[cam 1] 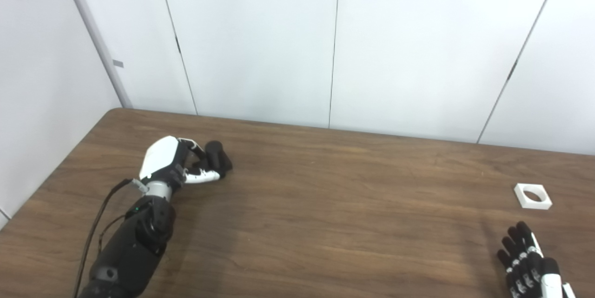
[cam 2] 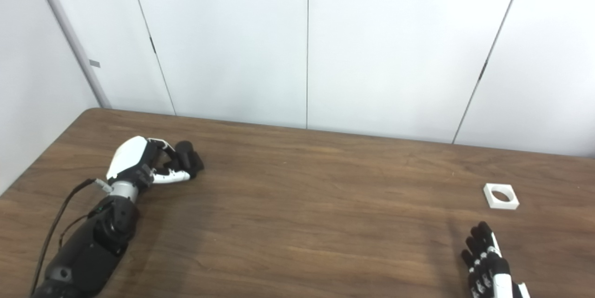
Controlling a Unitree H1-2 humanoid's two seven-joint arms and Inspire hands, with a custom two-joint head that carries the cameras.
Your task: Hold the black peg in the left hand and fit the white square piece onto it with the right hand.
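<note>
A black peg lies on the brown table at the left. My left hand has its fingers curled around the peg's near end, thumb under it; the peg still rests on the table. A white square piece with a round hole lies flat at the far right. My right hand hovers low at the bottom right, fingers stretched out and apart, a short way in front of the white piece and not touching it. It holds nothing.
White wall panels stand behind the table's far edge. The table's left edge runs close to my left arm. A cable hangs along the left forearm.
</note>
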